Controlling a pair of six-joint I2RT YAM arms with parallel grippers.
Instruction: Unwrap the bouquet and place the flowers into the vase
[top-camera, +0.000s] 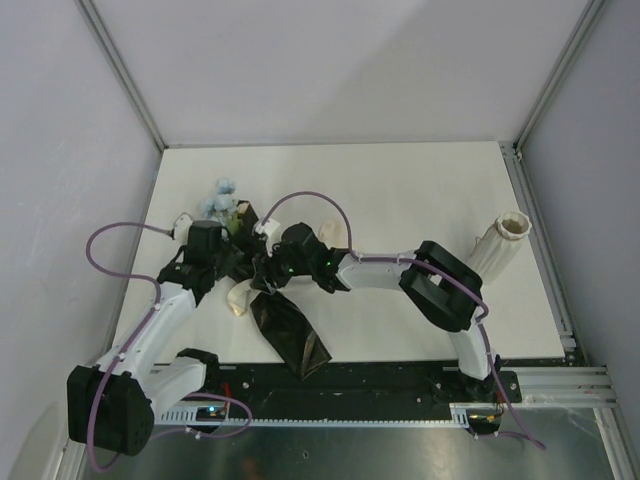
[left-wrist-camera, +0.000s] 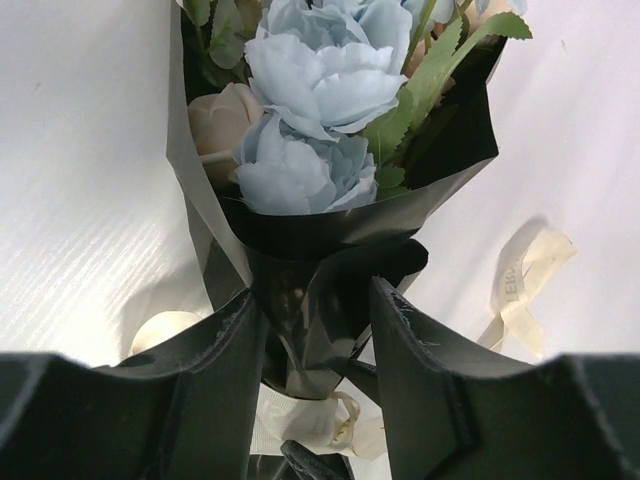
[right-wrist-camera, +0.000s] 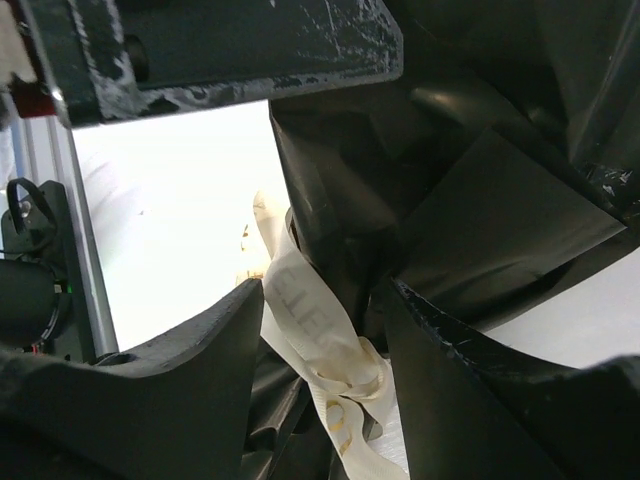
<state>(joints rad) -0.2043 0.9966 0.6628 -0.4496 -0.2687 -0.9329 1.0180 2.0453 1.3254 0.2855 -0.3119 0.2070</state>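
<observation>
- The left jaws stand half apart astride the narrow neck of the bouquet (left-wrist-camera: 330, 230), with the crinkly black paper running up between them. A sliver of white shows along one side, so they look set around the wrap rather than clamped on it.
- The flowers (left-wrist-camera: 320, 75), pale blue and cream with green leaves, fan out just beyond the left jaws, inside the paper.
- The right jaws sit just beside the left ones on the same bundle, also half apart. The tied cream ribbon (right-wrist-camera: 310, 335) lies between them against the black paper, and nothing looks pinched.
- The step in hand appears to be the first one, undoing the tie. The wrap is on, the ribbon is knotted and no stem is out.
- The next move probably calls for the right jaws to close on a ribbon tail alone, not the paper, and draw it away from the knot. Meanwhile the left jaws would steady the neck, where the slick paper could slip.
- The vase (top-camera: 503, 245) stands well to the right of both jaws, and nothing shows in its mouth.
- The worktop (top-camera: 400, 190) is white and matte, with a loose ribbon end (left-wrist-camera: 525, 275) lying on it to the right of the left jaws.
- Pale walls (top-camera: 330, 60) close the worktop in on three sides.
</observation>
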